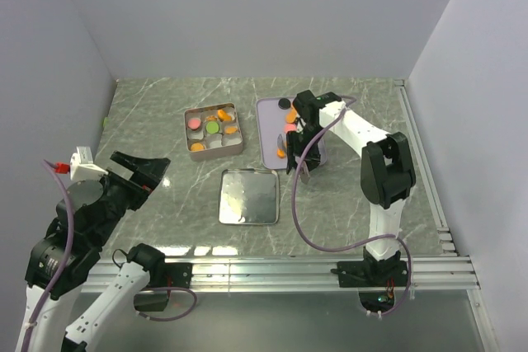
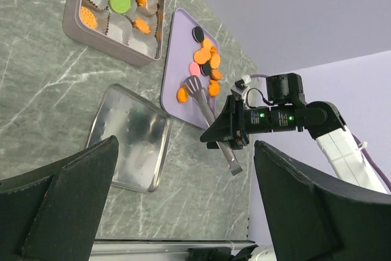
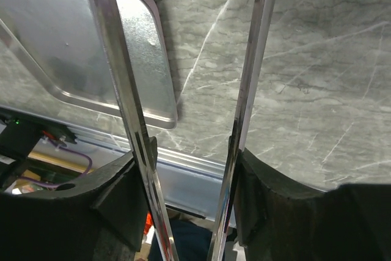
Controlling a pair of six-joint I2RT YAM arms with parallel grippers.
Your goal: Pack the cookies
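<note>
**Ana:** What does the top camera give you?

**Me:** I see the tray [image 1: 268,133] mid-table, with loose cookies [image 1: 286,127] along its right half. The tin [image 1: 213,131] stands open just left of the tray, with more cookies in its cups. The lid [image 1: 248,196] lies shiny side up, just off the tray's near-left corner. My right gripper [image 1: 299,162] hangs at the tray's near edge. My left gripper [image 1: 147,172] is well left of the tray, spread wide and holding nothing.

**Ana:** And the left wrist?

**Me:** Its black fingers [image 2: 67,200] frame the picture, far apart. Past them, the tongs [image 2: 204,108] have their head over the tray, beside the orange pile. I cannot tell whether the head touches the tray. Their handle end runs off the tray's near edge into the right gripper. A pink cookie and two black ones sit among the orange.

**Ana:** Right wrist?

**Me:** Both tong arms run up the picture, apart from each other. My fingers [image 3: 116,194] press them from outside, one on each arm, so I am pinching the tongs. The tray's edge is the lavender strip at the top. The lid's corner lies below it on the left, on the marble table [image 3: 305,102].
</note>
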